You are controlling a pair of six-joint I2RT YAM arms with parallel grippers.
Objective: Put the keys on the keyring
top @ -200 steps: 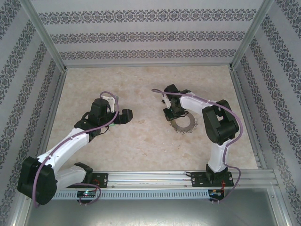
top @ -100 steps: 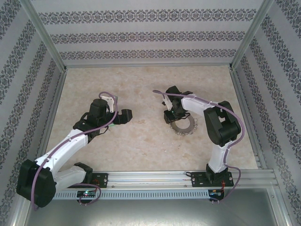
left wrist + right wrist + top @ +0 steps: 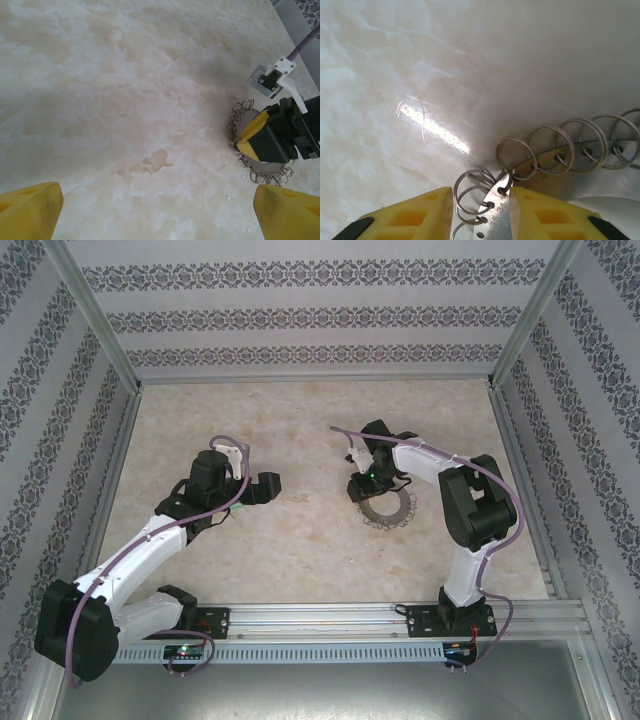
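We saw the keyring (image 3: 555, 170) cut off by the right wrist view's edges. The right gripper (image 3: 250, 137) covered part of its rim, and we could not tell whether it was clamped.

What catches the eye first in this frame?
The keyring, a metal ring fringed with small wire loops, lies right of the table's centre, and the right gripper straddles its rim. The left gripper hangs open over bare table to its left, holding nothing.

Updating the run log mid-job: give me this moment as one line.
left claw open over table | right claw astride keyring rim, grip unclear | keyring lying on table
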